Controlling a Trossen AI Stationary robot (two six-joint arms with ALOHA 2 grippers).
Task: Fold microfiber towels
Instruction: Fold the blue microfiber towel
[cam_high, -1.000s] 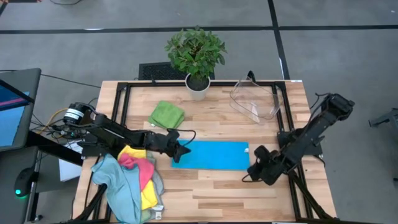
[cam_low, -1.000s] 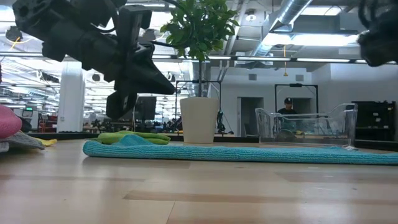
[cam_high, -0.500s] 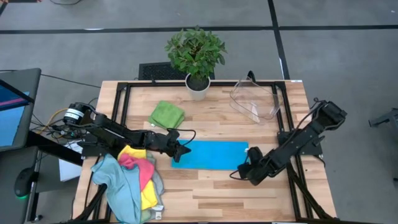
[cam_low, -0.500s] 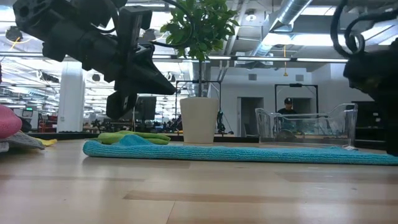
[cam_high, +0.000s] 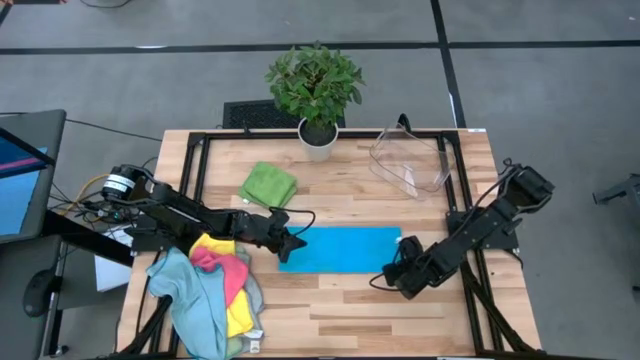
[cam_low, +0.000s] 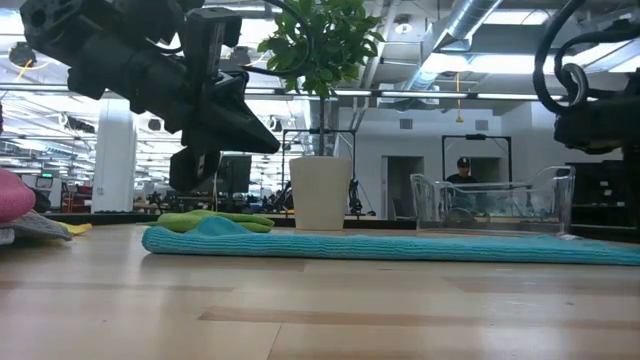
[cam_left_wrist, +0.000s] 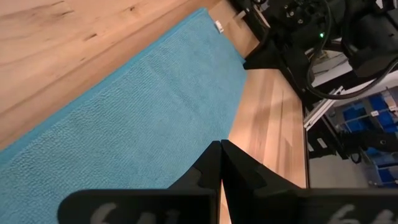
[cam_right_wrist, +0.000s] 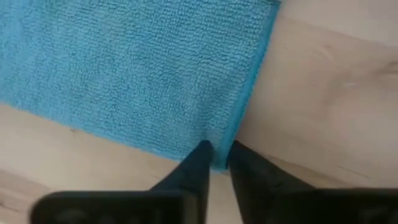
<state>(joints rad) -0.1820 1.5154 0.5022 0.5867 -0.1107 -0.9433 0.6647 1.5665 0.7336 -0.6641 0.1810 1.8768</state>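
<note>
A blue towel (cam_high: 340, 250), folded into a long strip, lies flat along the middle of the table (cam_high: 330, 310); it also shows in the low view (cam_low: 380, 247). My right gripper (cam_right_wrist: 219, 152) points down at its near right corner (cam_high: 393, 272), closing on it. My left gripper (cam_left_wrist: 221, 163) is shut and hangs just above the strip's left end (cam_high: 295, 240), clear of it in the low view (cam_low: 200, 165). A folded green towel (cam_high: 268, 184) lies farther back. A heap of pale teal, pink and yellow towels (cam_high: 215, 285) lies at the near left. My right gripper has the blue towel's near right corner between its two fingers, on the right-hand edge (cam_right_wrist: 239, 124) just where it meets the near edge. The fingers come from above, pointing down. The towel lies flat on the table; one layer or several, I cannot tell.
A potted plant (cam_high: 316, 90) stands at the far edge, and a clear plastic bin (cam_high: 410, 160) lies at the far right. Bare wood runs along the near edge, right of the heap. People and equipment show in the room beyond the table (cam_low: 462, 165).
My right gripper has gone down and toward the table's left, onto the blue towel's near right corner. The towel's left end has slid a little toward the table's right; the strip stays flat.
</note>
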